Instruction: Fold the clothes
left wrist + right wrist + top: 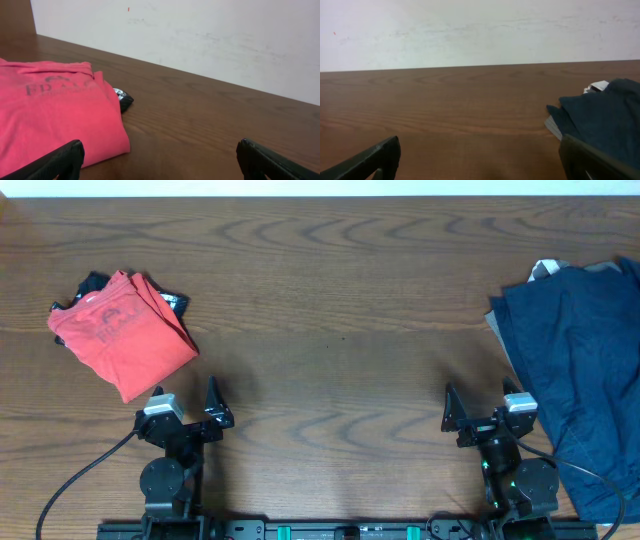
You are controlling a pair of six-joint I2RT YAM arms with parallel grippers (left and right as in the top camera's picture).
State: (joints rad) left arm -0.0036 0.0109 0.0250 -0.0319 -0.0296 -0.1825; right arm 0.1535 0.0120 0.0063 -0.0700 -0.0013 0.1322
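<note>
Navy clothes [575, 370] are lying rumpled at the bench's [330, 310] right edge, beside the right pincer [475, 412]; both it and the left pincer [186, 406] are sitting released, grasping nothing.

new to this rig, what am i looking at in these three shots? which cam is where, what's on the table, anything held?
Two small robot arms sit at the near edge of a wooden table. The overhead view looks straight down. The other two views come from cameras on each wrist, looking out between that arm's own fingers.

The left gripper and right gripper are both open and hold nothing.

On the left lies a folded red shirt with something dark under it. On the right is a rumpled navy garment with a bit of grey or white cloth showing at its edge, not yet folded.
</note>
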